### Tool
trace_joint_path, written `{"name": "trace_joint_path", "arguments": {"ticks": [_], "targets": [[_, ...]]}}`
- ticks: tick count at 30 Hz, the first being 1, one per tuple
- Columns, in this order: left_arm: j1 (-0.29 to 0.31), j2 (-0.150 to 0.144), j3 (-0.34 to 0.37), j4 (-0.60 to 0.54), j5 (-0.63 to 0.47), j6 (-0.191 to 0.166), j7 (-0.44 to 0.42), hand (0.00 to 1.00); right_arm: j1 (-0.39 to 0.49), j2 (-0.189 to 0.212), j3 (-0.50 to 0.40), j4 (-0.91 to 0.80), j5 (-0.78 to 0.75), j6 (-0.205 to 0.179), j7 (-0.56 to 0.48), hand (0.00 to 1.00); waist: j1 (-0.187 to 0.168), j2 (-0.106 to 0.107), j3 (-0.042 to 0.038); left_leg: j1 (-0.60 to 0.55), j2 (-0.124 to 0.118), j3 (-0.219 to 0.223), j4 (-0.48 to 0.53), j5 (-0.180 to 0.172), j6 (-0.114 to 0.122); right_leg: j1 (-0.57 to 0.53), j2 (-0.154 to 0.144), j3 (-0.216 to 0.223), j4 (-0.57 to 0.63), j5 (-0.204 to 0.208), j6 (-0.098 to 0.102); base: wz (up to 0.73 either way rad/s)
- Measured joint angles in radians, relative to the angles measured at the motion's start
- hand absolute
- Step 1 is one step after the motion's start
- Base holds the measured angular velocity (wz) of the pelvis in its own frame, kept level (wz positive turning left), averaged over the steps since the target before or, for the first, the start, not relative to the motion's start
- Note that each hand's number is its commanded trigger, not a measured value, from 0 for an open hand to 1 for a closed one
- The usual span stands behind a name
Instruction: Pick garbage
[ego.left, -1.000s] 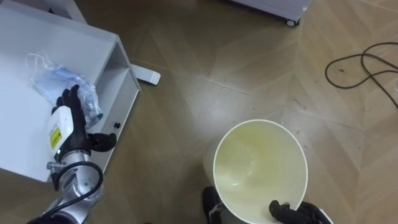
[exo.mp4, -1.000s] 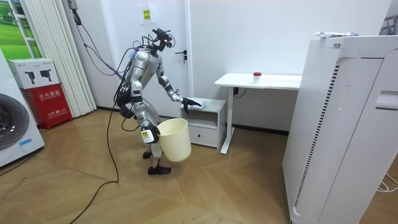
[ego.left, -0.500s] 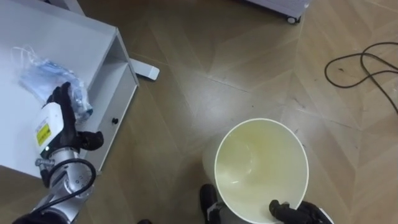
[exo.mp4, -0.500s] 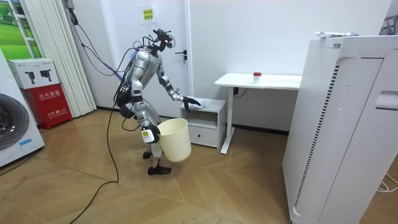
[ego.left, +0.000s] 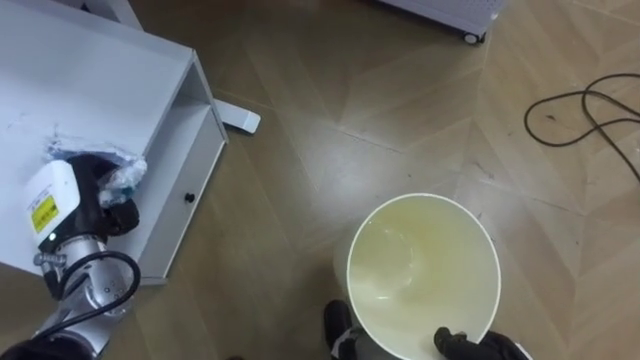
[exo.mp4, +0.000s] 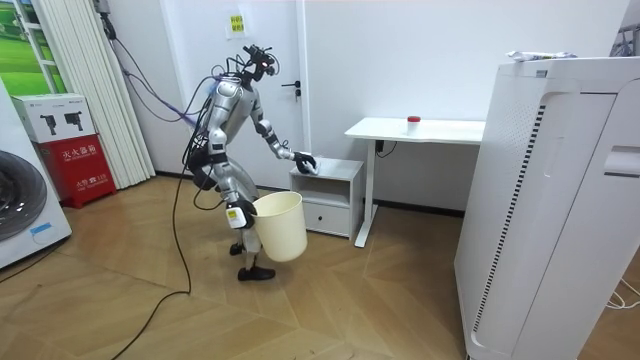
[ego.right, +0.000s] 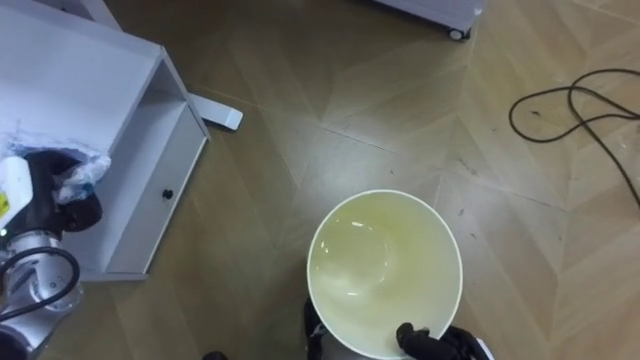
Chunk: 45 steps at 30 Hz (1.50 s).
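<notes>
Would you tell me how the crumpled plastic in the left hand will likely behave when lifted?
Probably floppy and light: the crumpled plastic bunches inside the left hand's curled fingers. It may trail loose ends, as bits stick out.

Bright, even indoor light, shadows soft and faint — a pale sheen on the far wooden floor, the white cabinet at left glaring mildly.

The drawer cabinet stands to the robot's left front, its drawer facing the floor space on the right. On the cabinet's top, near the drawer-side edge, lies the crumpled garbage, with the left hand closed over it. To the right, low before the robot, is the bin, with the right hand gripping its near rim. A cable lies on the floor beyond the bin, further right. A desk stands just beside the cabinet, on the room view's right.
</notes>
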Motion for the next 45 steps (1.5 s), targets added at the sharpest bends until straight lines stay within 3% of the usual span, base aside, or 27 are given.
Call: {"name": "trace_joint_path", "arguments": {"ticks": [8, 13, 19, 24, 30, 34, 36, 42, 43, 44, 45], "targets": [[0.015, -0.022, 0.001, 0.002, -0.017, 0.029, -0.071, 1.0, 0.0, 0.0, 0.0, 0.006, -0.004, 0.011, -0.006, 1.0, 0.007, 0.0, 0.0002, 0.044, -0.004, 0.005, -0.009, 0.001, -0.001, 0.04, -0.006, 0.002, -0.002, 0.0, 0.0, 0.01], [0.039, -0.101, 0.002, -0.015, -0.137, 0.021, -0.099, 1.0, 0.012, 0.008, 0.001, 0.013, -0.011, -0.018, -0.028, 1.0, 0.024, 0.0, 0.0002, 0.098, -0.016, 0.011, -0.042, 0.008, -0.003, 0.085, -0.01, 0.012, -0.018, -0.002, 0.004, 0.03], [0.125, -0.2, -0.022, -0.141, -0.21, -0.072, -0.145, 1.0, 0.003, 0.035, 0.039, 0.042, -0.044, -0.083, -0.041, 1.0, 0.027, -0.007, -0.0031, 0.157, -0.017, 0.035, -0.088, 0.017, 0.0, 0.128, -0.014, 0.021, -0.047, 0.0, 0.006, -0.04], [0.239, -0.279, -0.11, -0.217, -0.229, -0.095, -0.245, 1.0, 0.001, 0.076, 0.06, 0.044, -0.053, -0.104, -0.05, 1.0, 0.031, -0.024, -0.0155, 0.193, -0.015, 0.048, -0.132, 0.024, -0.007, 0.153, -0.008, 0.026, -0.084, 0.006, 0.001, -0.07], [0.298, -0.374, -0.202, -0.223, -0.226, -0.098, -0.365, 1.0, 0.001, 0.104, 0.078, 0.043, -0.06, -0.134, -0.062, 1.0, 0.062, -0.044, -0.0308, 0.21, -0.016, 0.053, -0.155, 0.025, -0.008, 0.168, -0.005, 0.027, -0.107, 0.01, 0.002, -0.01], [0.338, -0.395, -0.236, -0.223, -0.224, -0.098, -0.426, 1.0, 0.003, 0.123, 0.083, 0.043, -0.1, -0.139, -0.052, 1.0, 0.078, -0.051, -0.0374, 0.242, -0.02, 0.058, -0.177, 0.028, -0.008, 0.194, -0.004, 0.034, -0.123, 0.011, 0.005, -0.04], [0.359, -0.401, -0.257, -0.224, -0.224, -0.096, -0.466, 1.0, 0.004, 0.124, 0.105, 0.039, -0.101, -0.139, -0.051, 1.0, 0.084, -0.052, -0.0473, 0.244, -0.028, 0.056, -0.192, 0.036, -0.008, 0.196, -0.008, 0.033, -0.13, 0.012, 0.007, 0.1], [0.383, -0.421, -0.263, -0.224, -0.226, -0.082, -0.54, 1.0, 0.012, 0.149, 0.119, 0.041, -0.115, -0.128, -0.03, 1.0, 0.106, -0.053, -0.0482, 0.245, -0.032, 0.053, -0.214, 0.048, -0.007, 0.199, -0.006, 0.035, -0.154, 0.025, 0.009, 0.02], [0.384, -0.423, -0.263, -0.224, -0.225, -0.082, -0.544, 0.92, 0.011, 0.153, 0.119, 0.041, -0.116, -0.128, -0.03, 1.0, 0.107, -0.053, -0.0482, 0.245, -0.032, 0.056, -0.216, 0.049, -0.007, 0.2, -0.006, 0.035, -0.157, 0.027, 0.01, -0.04], [0.385, -0.43, -0.264, -0.224, -0.225, -0.082, -0.556, 0.66, 0.011, 0.16, 0.119, 0.042, -0.118, -0.129, -0.028, 1.0, 0.106, -0.053, -0.0481, 0.246, -0.031, 0.059, -0.216, 0.049, -0.006, 0.2, -0.005, 0.038, -0.158, 0.028, 0.011, -0.06], [0.385, -0.436, -0.268, -0.224, -0.225, -0.082, -0.563, 0.15, 0.01, 0.168, 0.12, 0.045, -0.123, -0.129, -0.027, 1.0, 0.107, -0.054, -0.0478, 0.25, -0.031, 0.064, -0.217, 0.05, -0.006, 0.201, -0.005, 0.042, -0.157, 0.028, 0.011, -0.07]]}}
